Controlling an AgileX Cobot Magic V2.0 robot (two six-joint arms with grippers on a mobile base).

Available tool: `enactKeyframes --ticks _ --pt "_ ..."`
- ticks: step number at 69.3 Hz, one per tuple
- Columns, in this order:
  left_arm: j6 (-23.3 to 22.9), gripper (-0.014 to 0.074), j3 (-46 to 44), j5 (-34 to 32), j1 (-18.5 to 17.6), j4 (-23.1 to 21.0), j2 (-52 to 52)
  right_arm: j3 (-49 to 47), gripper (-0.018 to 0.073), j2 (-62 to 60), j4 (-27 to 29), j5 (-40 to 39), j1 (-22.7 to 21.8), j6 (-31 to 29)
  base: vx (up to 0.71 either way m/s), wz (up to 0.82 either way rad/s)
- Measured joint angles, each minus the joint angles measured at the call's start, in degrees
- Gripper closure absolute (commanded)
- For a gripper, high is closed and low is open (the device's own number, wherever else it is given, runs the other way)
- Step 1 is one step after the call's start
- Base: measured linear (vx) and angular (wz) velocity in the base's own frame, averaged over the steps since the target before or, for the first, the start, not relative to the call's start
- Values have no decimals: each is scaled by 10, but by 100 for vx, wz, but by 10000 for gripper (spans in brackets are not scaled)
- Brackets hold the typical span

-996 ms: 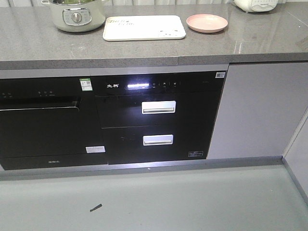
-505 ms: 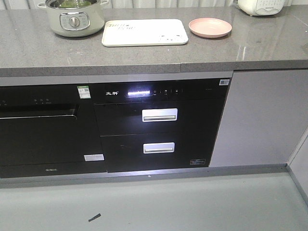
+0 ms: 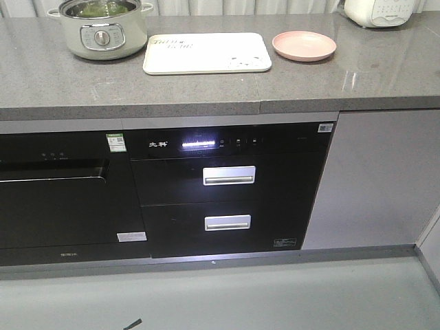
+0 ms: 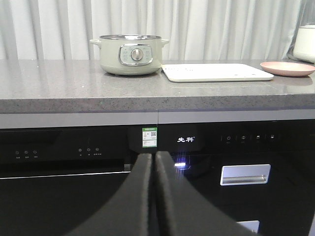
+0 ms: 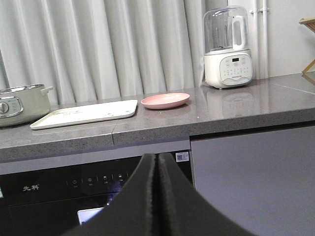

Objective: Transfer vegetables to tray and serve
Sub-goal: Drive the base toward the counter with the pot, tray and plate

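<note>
A kitchen, likely domestic: a grey stone surface (image 3: 344, 75) over built-in black appliances (image 3: 227, 185), an electric cooking pot (image 3: 100, 27), a blender (image 5: 229, 49) before white curtains (image 5: 98, 44).

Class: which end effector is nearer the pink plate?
Right. The right end effector points nearly at the plate; the left end effector faces the pot, plate well to its right.

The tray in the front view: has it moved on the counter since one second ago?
No. The tray still lies between the pot and the pink plate, gaps unchanged. Everything sits lower in the picture together: the view shifted, not the tray.
</note>
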Motion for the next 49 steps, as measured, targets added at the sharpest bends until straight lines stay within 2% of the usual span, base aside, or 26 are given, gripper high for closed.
enactKeyframes --ticks 49 --pt "0 602 0 0 0 0 0 0 562 0 0 0 0 0 12 -1"
